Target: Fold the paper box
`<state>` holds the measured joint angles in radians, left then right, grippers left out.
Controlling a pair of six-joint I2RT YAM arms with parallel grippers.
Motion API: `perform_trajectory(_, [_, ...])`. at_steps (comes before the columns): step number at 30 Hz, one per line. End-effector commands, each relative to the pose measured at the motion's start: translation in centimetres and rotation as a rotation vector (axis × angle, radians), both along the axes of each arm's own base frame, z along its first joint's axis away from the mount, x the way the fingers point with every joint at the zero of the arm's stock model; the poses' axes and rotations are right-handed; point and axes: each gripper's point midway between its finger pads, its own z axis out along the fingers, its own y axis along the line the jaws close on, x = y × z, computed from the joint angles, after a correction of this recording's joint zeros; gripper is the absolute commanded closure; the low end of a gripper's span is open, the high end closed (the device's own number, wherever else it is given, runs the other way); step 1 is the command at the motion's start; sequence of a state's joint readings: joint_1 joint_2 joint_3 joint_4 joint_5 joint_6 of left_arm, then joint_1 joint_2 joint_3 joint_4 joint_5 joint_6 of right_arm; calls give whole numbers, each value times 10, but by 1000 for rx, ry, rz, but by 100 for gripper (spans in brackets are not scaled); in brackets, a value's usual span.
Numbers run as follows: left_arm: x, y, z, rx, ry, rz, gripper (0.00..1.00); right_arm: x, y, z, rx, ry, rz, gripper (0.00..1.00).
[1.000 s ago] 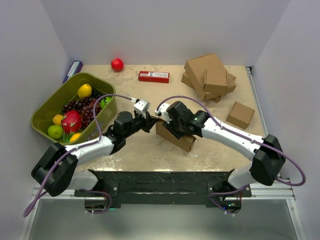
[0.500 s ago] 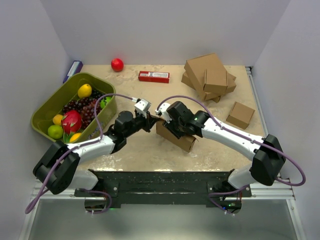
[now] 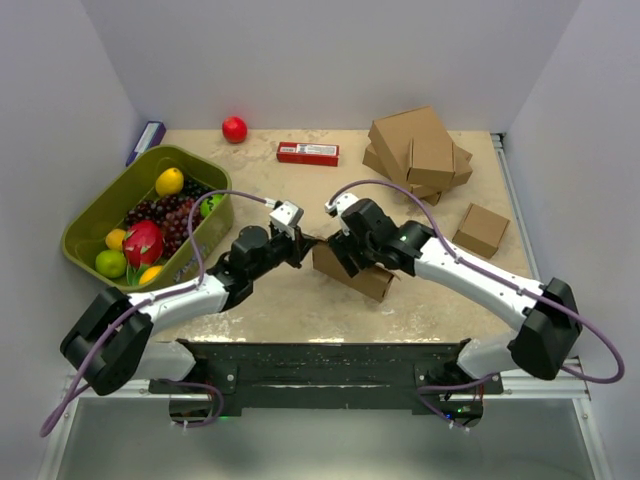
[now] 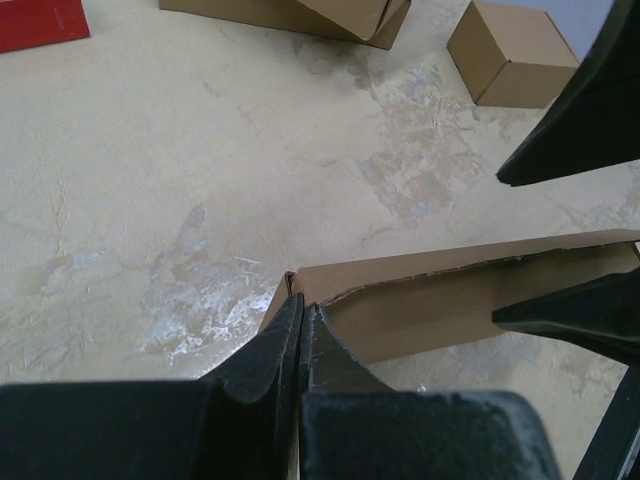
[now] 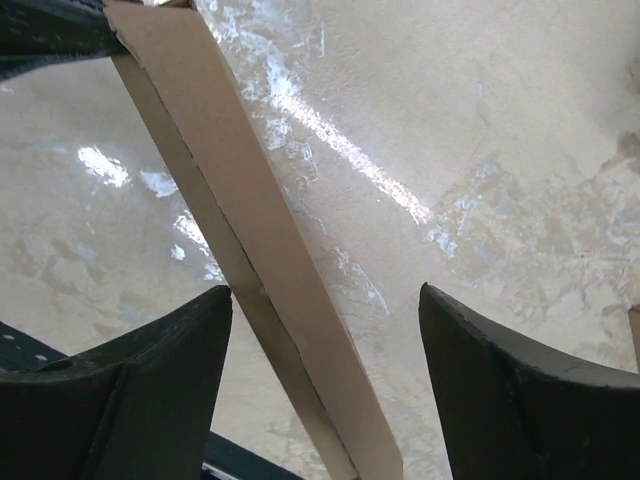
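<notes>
Shut tight, the left end effector (image 3: pixel 306 243) pinches the thin corner edge of the paper box (image 3: pixel 364 282) between its two black fingers (image 4: pixel 268 352), which meet with no gap. The paper box is plain brown and sits in the middle of the table (image 3: pixel 280 300), a little toward the near side, between the two arms. It is long and thin, and one narrow side faces up. The left end effector holds the box's left end. The right end effector (image 3: pixel 347 252) is open wide above the box. From the right wrist, the narrow top of the box runs between its two fingers (image 5: pixel 150 395). The box is closer to one finger, and I cannot tell if that finger touches it. The other finger is well apart from the box, with bare table showing in the gap. On the left side of the table sits a green basket (image 3: pixel 224 214) full of fruit. A red ball (image 3: pixel 234 129) and a flat red pack (image 3: pixel 307 153) lie at the far side. A pile of brown boxes (image 3: pixel 412 140) sits at the far right, and a small brown box (image 3: pixel 481 230) sits alone on the right, nearer than the pile.
</notes>
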<state>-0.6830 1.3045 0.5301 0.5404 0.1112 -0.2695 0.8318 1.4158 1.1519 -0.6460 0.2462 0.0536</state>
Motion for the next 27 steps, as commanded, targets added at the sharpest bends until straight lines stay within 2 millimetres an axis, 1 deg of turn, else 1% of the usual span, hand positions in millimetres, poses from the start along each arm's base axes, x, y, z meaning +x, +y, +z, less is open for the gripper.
perform_trajectory(1, [-12, 9, -38, 129, 109, 15, 100, 6, -14, 49, 104, -105, -159, 21])
perform_trajectory(2, [-11, 9, -40, 137, 114, 19, 100, 2, -19, 51, 108, -93, -190, 21])
perform_trajectory(3, [-9, 7, -35, 137, 111, 21, 100, -1, -23, 55, 118, -93, -204, 21])
perform_trajectory(4, [-9, 8, -37, 152, 119, 30, 100, -4, -26, 57, 121, -85, -219, 21])
perform_trajectory(5, [-9, 7, -39, 163, 126, 29, 100, -10, -35, 55, 106, -66, -262, 21])
perform_trajectory(6, [-6, 5, -35, 164, 121, 33, 100, -14, -40, 57, 109, -60, -286, 21])
perform_trajectory(7, [-7, 6, -38, 178, 130, 40, 100, -17, -44, 56, 102, -50, -307, 22])
perform_trajectory(8, [-7, 6, -39, 184, 136, 39, 100, -25, -52, 54, 89, -20, -341, 23])
perform_trajectory(10, [-6, 5, -40, 188, 147, 46, 100, -33, -58, 54, 97, 0, -366, 27])
perform_trajectory(11, [-6, 4, -41, 189, 153, 45, 100, -38, -62, 50, 98, 22, -389, 29])
perform_trajectory(13, [-5, 3, -42, 190, 163, 48, 100, -43, -68, 49, 105, 38, -414, 31])
perform_trajectory(14, [-5, 3, -42, 192, 167, 47, 100, -46, -71, 45, 98, 51, -427, 32])
perform_trajectory(16, [-5, 2, -42, 195, 171, 45, 100, -48, -76, 40, 88, 64, -441, 37])
perform_trajectory(17, [-5, 1, -42, 194, 172, 43, 100, -48, -80, 34, 80, 74, -452, 38])
perform_trajectory(23, [-5, 0, -43, 197, 173, 39, 100, -47, -86, 12, 56, 112, -485, 47])
perform_trajectory(27, [-4, 0, -41, 199, 167, 35, 100, -44, -90, 7, 62, 103, -504, 51])
